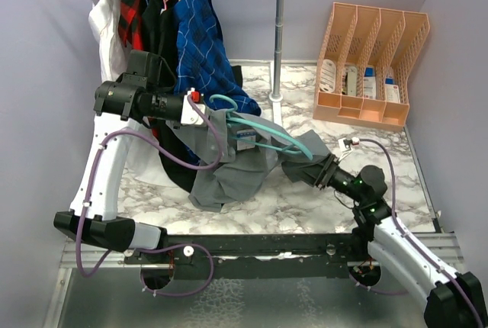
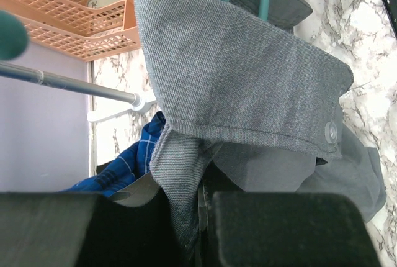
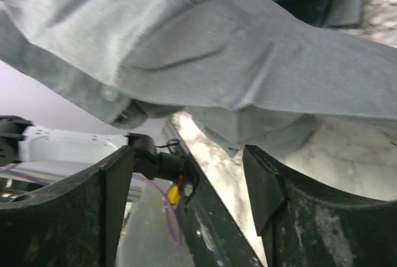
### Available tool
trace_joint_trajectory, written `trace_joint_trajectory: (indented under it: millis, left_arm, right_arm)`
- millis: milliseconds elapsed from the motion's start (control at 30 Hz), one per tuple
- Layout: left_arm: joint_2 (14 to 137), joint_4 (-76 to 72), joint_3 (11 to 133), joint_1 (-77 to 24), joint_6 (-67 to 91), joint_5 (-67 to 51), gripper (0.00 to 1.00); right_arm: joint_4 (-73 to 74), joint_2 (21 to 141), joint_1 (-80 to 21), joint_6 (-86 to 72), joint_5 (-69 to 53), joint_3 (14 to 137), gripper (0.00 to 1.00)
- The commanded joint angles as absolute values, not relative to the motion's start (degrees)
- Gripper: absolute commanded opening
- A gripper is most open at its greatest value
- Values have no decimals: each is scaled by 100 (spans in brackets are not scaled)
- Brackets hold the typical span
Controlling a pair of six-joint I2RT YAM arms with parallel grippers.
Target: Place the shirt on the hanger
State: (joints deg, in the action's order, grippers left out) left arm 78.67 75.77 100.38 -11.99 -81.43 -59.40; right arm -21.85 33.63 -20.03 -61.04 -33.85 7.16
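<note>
The shirt (image 1: 229, 168) is held above the table (image 1: 305, 210) by its collar, pinched in the nearly closed left end effector (image 1: 200, 114). The hanger (image 1: 268, 134) is lodged partly in the neck, its long axis pointed at the right end effector (image 1: 313, 168), whose jaws are spread just before the free shoulder.

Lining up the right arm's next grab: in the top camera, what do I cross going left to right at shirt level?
From the left: left gripper → grey shirt → right gripper → orange desk organizer, farther back.
</note>
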Motion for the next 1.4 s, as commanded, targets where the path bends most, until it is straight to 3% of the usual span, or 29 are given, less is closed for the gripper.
trace_joint_trajectory:
  millis: [0,133,400,967,1200,1300,1367]
  left_arm:
    - [7783,7427,10031,-1158,-7980,-6468,0]
    - [7766,7399,9947,-1157,-7981,-6447,0]
    - [7787,7291,9888,-1160,-7954,-6498,0]
    - [7862,6779,9743,-1160,-7701,-6598,0]
    - [7822,6708,9614,-1156,-7666,-6583,0]
    - [7821,6690,9589,-1155,-7656,-6600,0]
    - [7813,6680,9573,-1154,-7659,-6581,0]
  right_arm:
    - [-4133,3716,-2013,-6798,-3544,678,73]
    - [-5276,4432,-2029,-7150,-3684,685,73]
    - [-6048,5715,-2356,-7459,-3649,1131,74]
    - [-6183,6509,-3648,-7702,-1994,1466,80]
    - [-6764,6965,-3748,-7939,-1674,1415,58]
    - [-6931,7110,-3762,-7952,-1585,1466,41]
    - [-7100,7193,-3762,-7950,-1528,1460,23]
